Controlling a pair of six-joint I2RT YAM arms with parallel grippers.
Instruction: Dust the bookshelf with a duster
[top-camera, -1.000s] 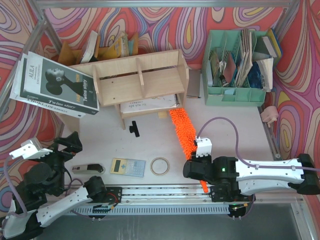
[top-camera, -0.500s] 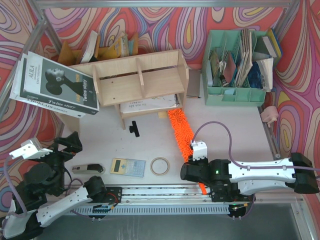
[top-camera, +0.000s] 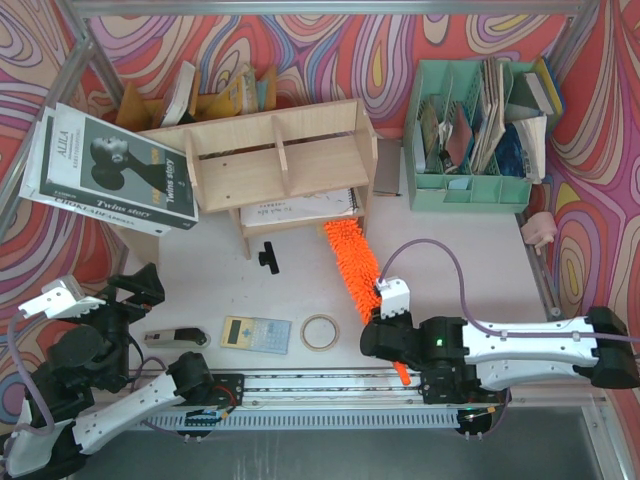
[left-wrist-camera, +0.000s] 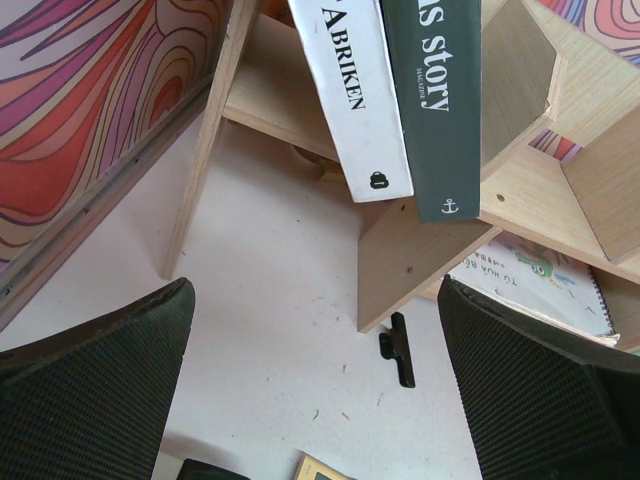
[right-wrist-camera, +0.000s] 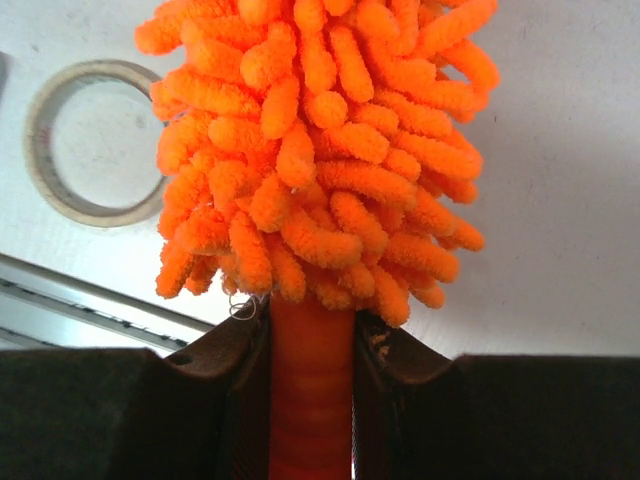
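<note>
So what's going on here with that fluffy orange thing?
A two-armed robot is dusting. Its right gripper is shut on the handle of an orange duster. The duster's fluffy head points toward the lower right corner of the wooden bookshelf. The tip is right by that corner, but I cannot tell whether it touches. The left gripper hangs open off to the left, holding nothing.

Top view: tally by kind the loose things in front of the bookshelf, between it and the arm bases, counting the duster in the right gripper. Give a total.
duster: 1
calculator: 1
tape roll: 1
black clip: 1
utility knife: 1
Total: 5
</note>
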